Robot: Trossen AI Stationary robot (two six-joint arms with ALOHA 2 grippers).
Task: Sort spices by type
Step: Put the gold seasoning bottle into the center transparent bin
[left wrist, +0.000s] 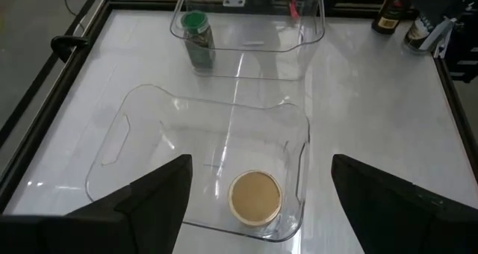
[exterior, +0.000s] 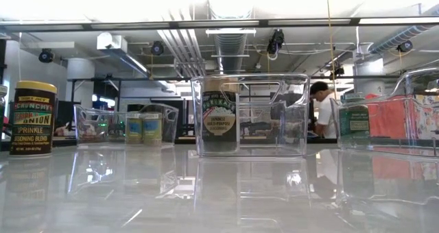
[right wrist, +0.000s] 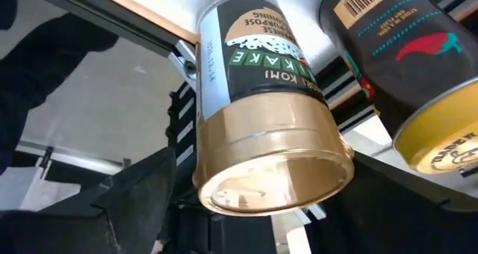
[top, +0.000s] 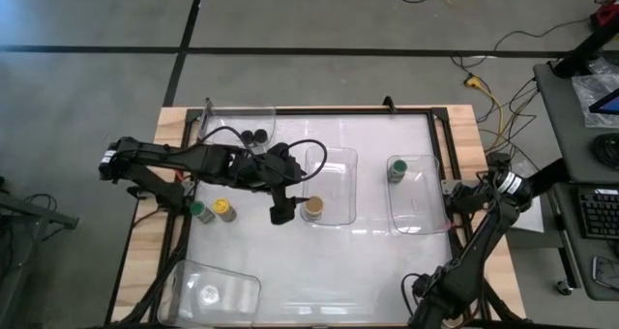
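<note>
At desk centre, L hand (top: 281,213) hangs over the near end of the middle clear bin (top: 338,160); per L wrist view its fingers (left wrist: 160,190) are spread wide, holding nothing; tan-lid jar (left wrist: 255,196) stands upright inside that bin, below and between them, not touched.

Green-lid jar (top: 397,167) stands in the bin (top: 426,208) nearer the R arm; second green-lid jar (top: 199,210) and a yellow-lid jar (top: 223,208) stand just beside each other on bare desk (top: 368,271) under the L arm, outside any bin; two black-lid jars (top: 254,134) sit together in the far bin (top: 218,116).

R hand (top: 455,199) moves at the desk's near edge, toward the R corner; R wrist view shows a gold-lid jar (right wrist: 258,127) close up between its dark fingers (right wrist: 142,202), a yellow-lid jar (right wrist: 418,75) alongside; cannot tell whether R hand grips it or is merely close.

Fourth bin (top: 242,281) at near L corner; contents unclear.
</note>
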